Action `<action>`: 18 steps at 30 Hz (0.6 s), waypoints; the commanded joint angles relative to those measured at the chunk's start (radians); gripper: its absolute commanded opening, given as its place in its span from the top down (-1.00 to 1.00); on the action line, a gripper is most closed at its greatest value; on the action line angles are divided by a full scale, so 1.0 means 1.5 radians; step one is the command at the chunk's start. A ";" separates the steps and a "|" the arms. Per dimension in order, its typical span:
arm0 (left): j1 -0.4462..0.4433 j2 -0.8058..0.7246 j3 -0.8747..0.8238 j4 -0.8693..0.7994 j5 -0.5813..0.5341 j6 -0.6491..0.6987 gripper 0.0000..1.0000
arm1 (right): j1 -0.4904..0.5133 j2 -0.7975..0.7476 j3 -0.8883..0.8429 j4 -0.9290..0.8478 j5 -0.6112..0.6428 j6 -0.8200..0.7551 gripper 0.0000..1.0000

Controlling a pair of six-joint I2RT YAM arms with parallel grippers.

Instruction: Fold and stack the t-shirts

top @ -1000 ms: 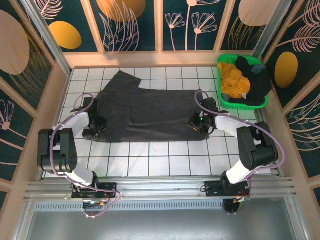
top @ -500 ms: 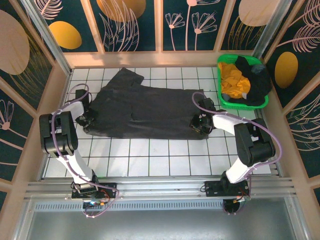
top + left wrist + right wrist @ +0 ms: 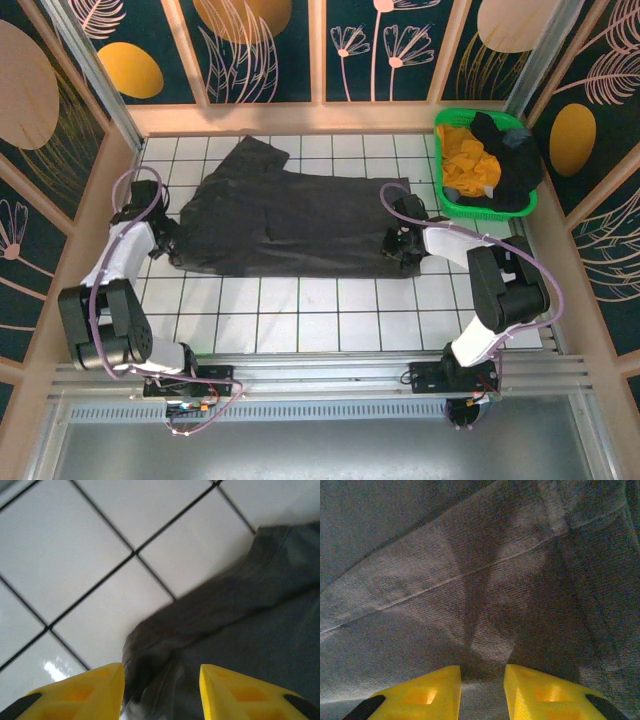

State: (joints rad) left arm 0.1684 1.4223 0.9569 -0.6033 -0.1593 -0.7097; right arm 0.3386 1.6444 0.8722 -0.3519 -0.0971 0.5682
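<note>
A charcoal t-shirt lies spread flat across the white tiles. My left gripper stands at its left edge. In the left wrist view its yellow fingers are apart, the gripper open over the shirt's rumpled edge, which lies loose on the tile. My right gripper is at the shirt's right edge, shut on a pinch of the fabric; the cloth puckers into the narrow gap between the fingers of that gripper. A mustard-yellow t-shirt and a black one sit bunched in the basket.
A green mesh basket stands in the back right corner, close to my right arm. Wooden walls enclose the tiled floor on three sides. Bare tiles stretch between the shirt and the arm bases.
My left arm swung outward to the left and its gripper opened, letting go of the shirt's left edge. The right gripper stayed in place, still holding cloth.
</note>
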 commanded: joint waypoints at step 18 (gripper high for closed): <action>0.002 0.102 0.001 -0.014 0.035 -0.066 0.43 | 0.005 0.029 -0.008 -0.054 0.025 -0.008 0.38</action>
State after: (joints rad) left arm 0.1684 1.5543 0.9237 -0.6266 -0.0872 -0.8097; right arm 0.3405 1.6531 0.8818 -0.3645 -0.0940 0.5556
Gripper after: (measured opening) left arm 0.299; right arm 0.308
